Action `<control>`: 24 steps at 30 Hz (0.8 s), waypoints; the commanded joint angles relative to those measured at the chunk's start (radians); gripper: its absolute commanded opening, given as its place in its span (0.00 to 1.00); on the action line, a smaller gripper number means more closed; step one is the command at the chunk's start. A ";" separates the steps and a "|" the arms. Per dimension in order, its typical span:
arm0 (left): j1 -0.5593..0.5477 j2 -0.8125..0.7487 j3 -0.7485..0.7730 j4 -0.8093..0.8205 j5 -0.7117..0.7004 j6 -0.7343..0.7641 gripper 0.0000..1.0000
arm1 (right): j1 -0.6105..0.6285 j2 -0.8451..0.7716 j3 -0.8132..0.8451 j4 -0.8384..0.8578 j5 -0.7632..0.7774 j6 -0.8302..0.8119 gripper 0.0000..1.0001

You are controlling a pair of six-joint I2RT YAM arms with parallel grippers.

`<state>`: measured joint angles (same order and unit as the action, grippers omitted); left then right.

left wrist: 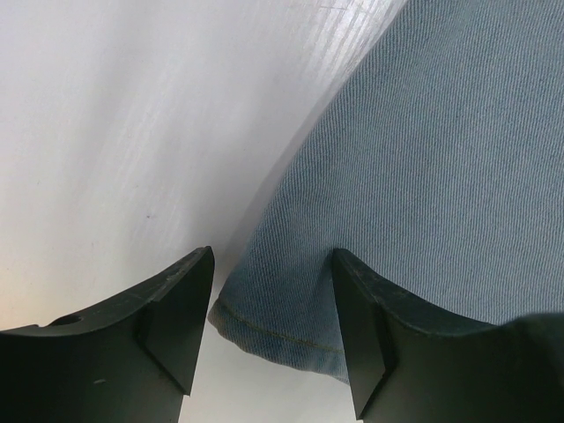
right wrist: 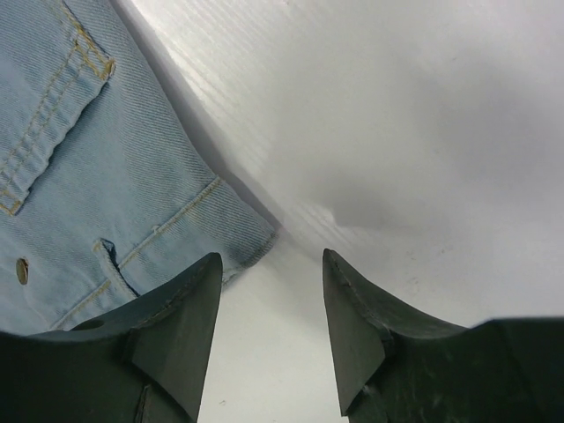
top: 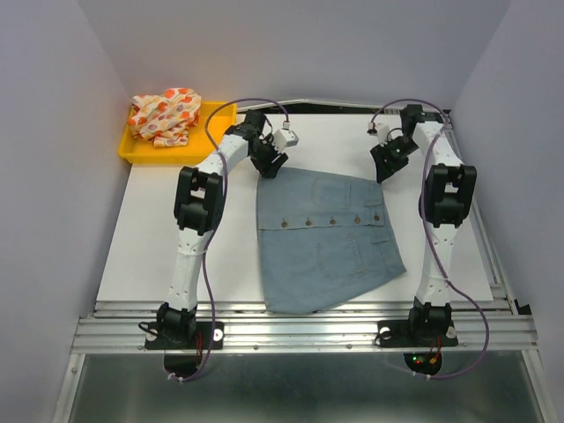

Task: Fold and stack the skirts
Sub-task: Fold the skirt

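- The white tabletop (top: 176,256) spread beneath both my claws and showed bare between the fingers of each.
- The light-blue denim skirt (top: 326,238) lay flat on the tabletop. It stretched between my two claws and from them back toward my bases, its row of buttons running across from one claw's side to the other.
- A yellow tray (top: 132,156) sat well off to the outer side of my left claw, at the far left corner of the tabletop.
- The spotted skirt (top: 165,115), white with orange and red spots, lay bunched in that tray, well apart from both claws.
- My left claw (left wrist: 273,264) was down at the far left corner of the denim skirt. Its jaws stood wide and held nothing, and the stitched corner of the cloth lay in the gap between them, with bare tabletop on the left finger's side.
- My right claw (right wrist: 271,260) was down at the far right corner of the denim skirt. Its jaws also stood wide and empty. The skirt's corner ended just ahead of the gap, on the left finger's side, and bare tabletop lay ahead of the right finger.
- A pocket (right wrist: 44,115) with tan stitching showed on the denim ahead and to the left of my right claw.
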<state>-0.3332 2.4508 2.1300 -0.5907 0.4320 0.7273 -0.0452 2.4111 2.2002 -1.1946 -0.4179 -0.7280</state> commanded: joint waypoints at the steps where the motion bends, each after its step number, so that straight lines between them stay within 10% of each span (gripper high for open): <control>1: 0.011 -0.029 -0.005 -0.015 -0.021 0.026 0.67 | -0.022 -0.035 0.070 -0.031 -0.056 0.005 0.56; 16: 0.016 -0.036 0.034 -0.029 0.005 0.017 0.70 | 0.040 -0.044 -0.177 0.171 -0.006 0.019 0.46; 24: 0.036 -0.105 0.063 -0.084 0.065 0.059 0.76 | 0.085 -0.073 -0.309 0.274 0.080 0.012 0.01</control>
<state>-0.3183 2.4489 2.1345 -0.6186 0.4603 0.7418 0.0139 2.3283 1.9591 -0.9848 -0.4034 -0.7109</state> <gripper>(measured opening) 0.753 0.059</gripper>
